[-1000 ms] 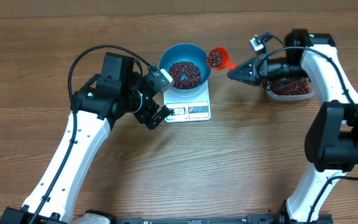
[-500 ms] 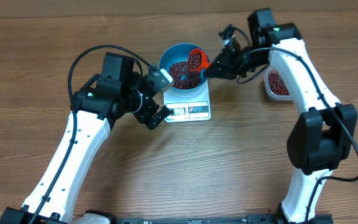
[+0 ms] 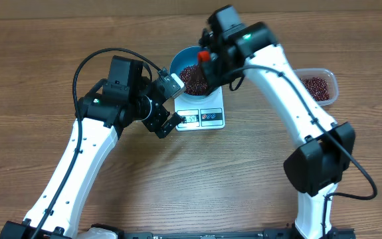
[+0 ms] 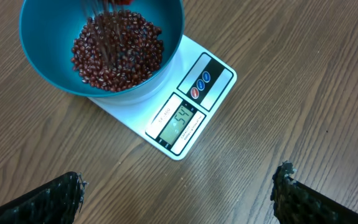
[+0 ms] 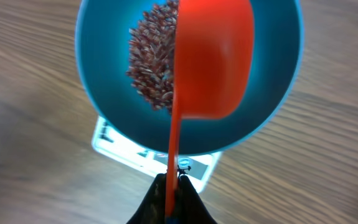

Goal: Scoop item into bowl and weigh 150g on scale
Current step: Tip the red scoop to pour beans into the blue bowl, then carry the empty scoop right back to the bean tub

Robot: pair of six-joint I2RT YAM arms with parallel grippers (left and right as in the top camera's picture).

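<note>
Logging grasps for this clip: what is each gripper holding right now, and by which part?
The right gripper holds the red scoop by the end of its thin handle, cup tipped over the bowl. The left gripper, jaws open, holds nothing.

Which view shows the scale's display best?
Left wrist: the display faces the camera, large and unobstructed. Overhead shows it tiny. In right wrist, the bowl covers most of the scale, leaving only a blurred edge.
</note>
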